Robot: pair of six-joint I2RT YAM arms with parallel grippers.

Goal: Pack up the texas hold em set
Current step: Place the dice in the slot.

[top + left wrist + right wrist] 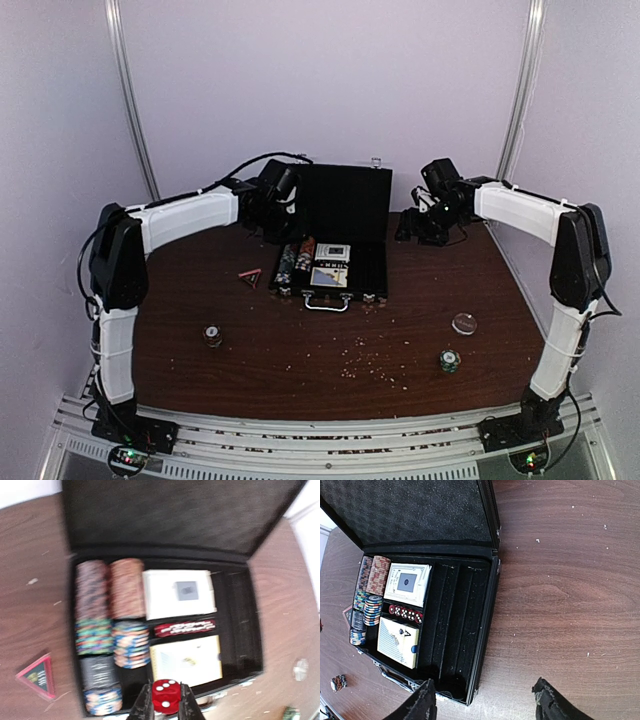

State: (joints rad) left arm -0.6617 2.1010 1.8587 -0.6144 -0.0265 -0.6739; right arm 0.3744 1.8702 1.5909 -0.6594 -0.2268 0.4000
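Note:
The black case (372,270) lies open at the table's middle back, lid (345,200) upright. Inside are rows of striped chips (112,625), two card decks (180,594), and a row of red dice (184,627). My left gripper (164,705) is shut on a red die (165,696) and holds it above the case's front edge. My right gripper (485,700) is open and empty above the case's right front corner (472,695). The case also shows in the right wrist view (455,630), its right slots bare.
A red triangular piece (251,275) lies left of the case. A chip stack (213,335) sits front left, another (449,360) front right. A clear round disc (464,323) lies to the right. Crumbs are scattered across the front of the table (300,370).

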